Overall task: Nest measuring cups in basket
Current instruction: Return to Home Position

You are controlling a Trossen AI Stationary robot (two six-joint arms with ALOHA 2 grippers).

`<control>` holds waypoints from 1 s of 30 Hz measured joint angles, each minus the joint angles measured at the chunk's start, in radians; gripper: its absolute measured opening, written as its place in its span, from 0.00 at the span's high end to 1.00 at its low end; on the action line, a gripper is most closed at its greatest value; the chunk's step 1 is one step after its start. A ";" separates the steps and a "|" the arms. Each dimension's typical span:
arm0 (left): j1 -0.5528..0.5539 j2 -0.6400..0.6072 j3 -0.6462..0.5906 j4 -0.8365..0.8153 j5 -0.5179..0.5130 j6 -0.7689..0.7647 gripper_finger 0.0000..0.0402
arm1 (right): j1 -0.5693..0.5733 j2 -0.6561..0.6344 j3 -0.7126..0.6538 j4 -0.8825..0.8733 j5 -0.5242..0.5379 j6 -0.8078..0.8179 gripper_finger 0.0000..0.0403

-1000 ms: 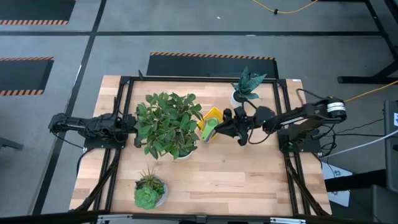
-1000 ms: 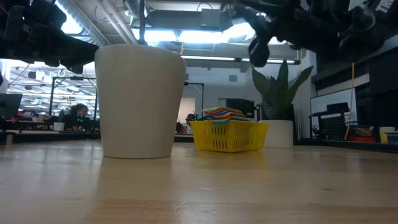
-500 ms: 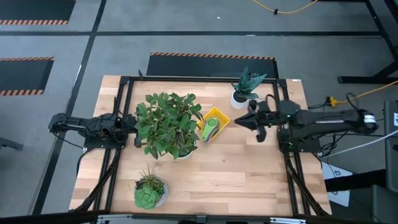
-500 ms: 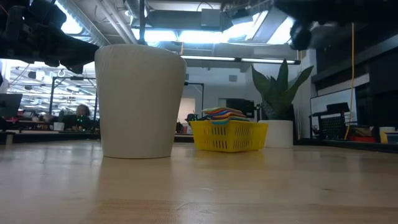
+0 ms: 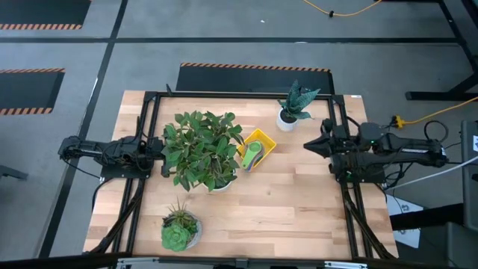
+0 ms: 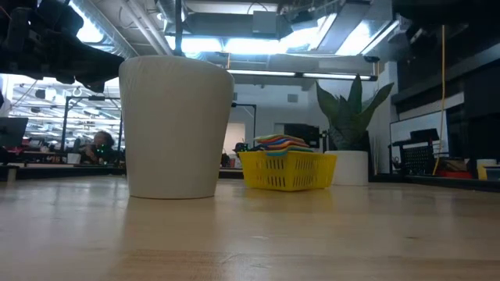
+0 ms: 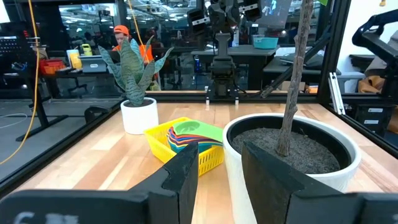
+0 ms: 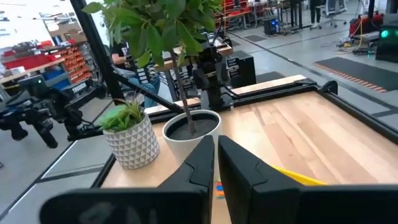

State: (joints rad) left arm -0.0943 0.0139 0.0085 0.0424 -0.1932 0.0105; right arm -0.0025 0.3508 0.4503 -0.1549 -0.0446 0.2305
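The yellow basket stands on the table's middle, between the big leafy plant and my right gripper. The measuring cups sit stacked inside it, a green one on top. In the low view their coloured rims rise above the basket. The left wrist view shows basket and cups beside the white pot. My right gripper is shut, level, right of the basket, touching nothing. My left gripper waits at the left edge, narrowly open, left of the leafy plant's pot.
A big leafy plant in a white pot stands left of the basket. A snake plant stands far right of it, and a succulent near left. Bare wood lies toward the near right.
My right gripper has drawn back from over the basket toward the table's right edge, and its arm has folded down there; it has moved to the top right corner of the low view. Basket and cups have stayed in place.
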 joint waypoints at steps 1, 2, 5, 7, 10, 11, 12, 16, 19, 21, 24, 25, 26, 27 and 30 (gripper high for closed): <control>0.000 0.000 0.000 0.000 0.000 0.000 0.71 | 0.001 -0.012 0.000 -0.011 0.000 -0.008 0.93; 0.000 0.000 0.000 0.000 0.000 0.000 0.71 | 0.002 -0.024 0.000 -0.018 0.000 -0.020 0.93; 0.000 0.000 0.000 0.000 0.000 0.000 0.71 | 0.002 -0.054 0.000 -0.042 0.000 -0.033 0.93; 0.000 0.000 0.000 0.000 0.000 0.000 0.71 | 0.002 -0.073 0.000 -0.069 0.000 -0.034 0.93; 0.000 0.000 0.000 0.000 0.000 0.000 0.71 | 0.002 -0.100 0.000 -0.111 0.001 -0.034 0.93; 0.000 0.000 0.000 0.000 0.000 0.000 0.71 | 0.002 -0.109 0.000 -0.124 0.004 -0.034 0.93; 0.000 0.000 0.000 0.000 0.000 0.000 0.71 | 0.002 -0.118 0.000 -0.131 0.011 -0.034 0.93; 0.000 0.000 0.000 0.000 0.000 0.000 0.71 | 0.001 -0.156 0.000 -0.153 0.028 -0.054 0.93; 0.000 0.000 0.000 0.000 0.000 0.000 0.71 | 0.002 -0.181 -0.002 -0.168 0.028 -0.058 0.93; 0.000 0.000 0.000 0.000 0.000 0.000 0.71 | 0.001 -0.203 -0.022 -0.156 0.027 -0.063 0.93; 0.000 0.000 0.000 0.000 0.000 0.000 0.71 | 0.002 -0.255 -0.068 -0.155 0.028 -0.076 0.93; 0.000 0.000 0.000 0.000 0.000 0.000 0.71 | 0.001 -0.275 -0.086 -0.155 0.028 -0.075 0.93; 0.000 0.000 0.000 0.000 0.000 0.000 0.71 | 0.001 -0.295 -0.104 -0.150 0.027 -0.069 0.93; 0.000 0.000 0.000 0.000 0.000 0.000 0.71 | 0.001 -0.317 -0.124 -0.145 0.027 -0.057 0.93; 0.000 0.000 0.000 0.000 0.000 0.000 0.71 | 0.001 -0.350 -0.171 -0.126 0.027 -0.046 0.93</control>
State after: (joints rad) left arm -0.0942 0.0135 0.0083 0.0424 -0.1928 0.0105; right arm -0.0013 0.0008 0.2794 -0.2811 -0.0177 0.1850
